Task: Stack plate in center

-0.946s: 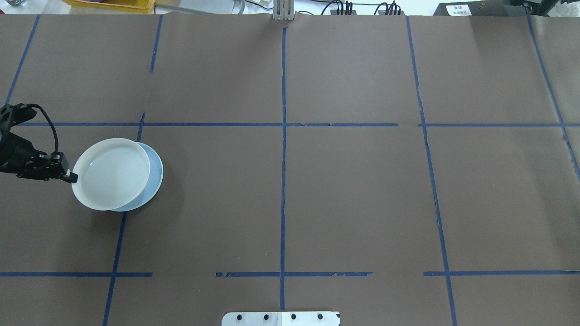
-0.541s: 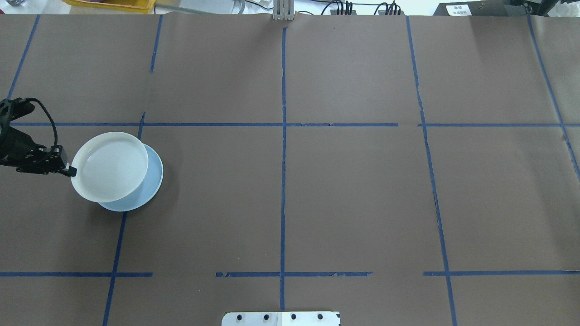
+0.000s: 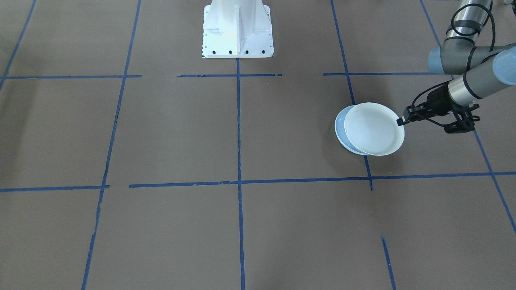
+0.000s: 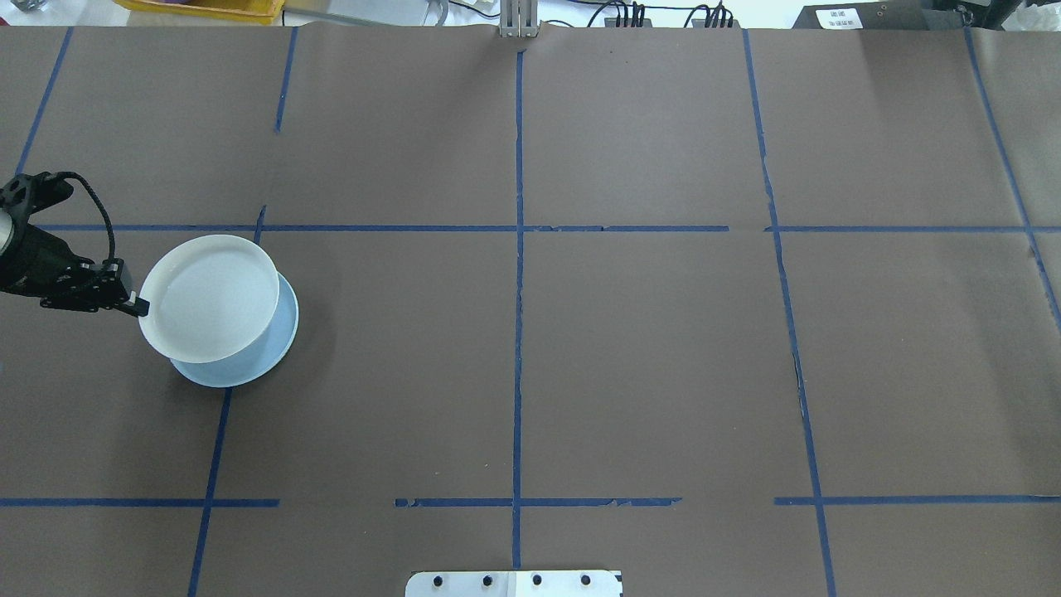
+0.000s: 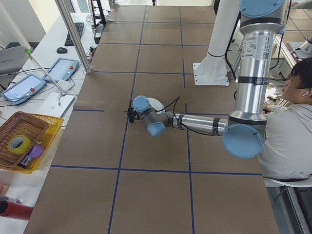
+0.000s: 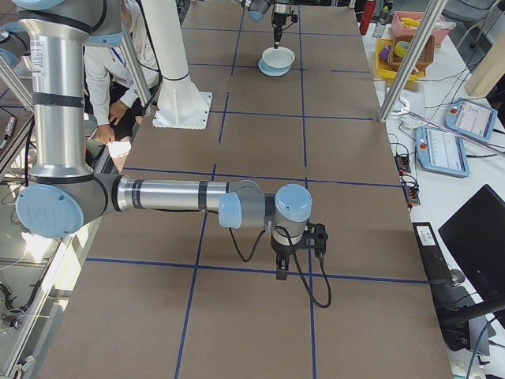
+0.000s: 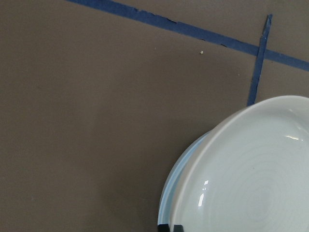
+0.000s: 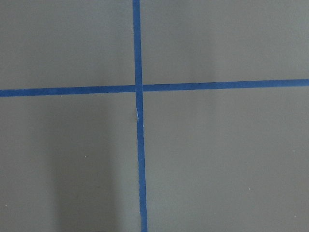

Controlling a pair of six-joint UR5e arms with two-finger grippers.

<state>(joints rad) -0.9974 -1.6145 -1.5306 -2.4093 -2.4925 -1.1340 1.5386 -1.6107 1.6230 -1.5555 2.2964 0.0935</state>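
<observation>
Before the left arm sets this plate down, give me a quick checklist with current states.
1. Left gripper clamped on the rim of the ringed white plate: ok.
2. White plate over the pale blue plate: ok, they overlap.
3. Plates centred on each other: not ok; the white one sits offset towards the left gripper.
4. White plate level: cannot tell.
5. Right gripper away from the stack: ok, far down the table.
6. Brown table cover bare around the stack: ok.
</observation>
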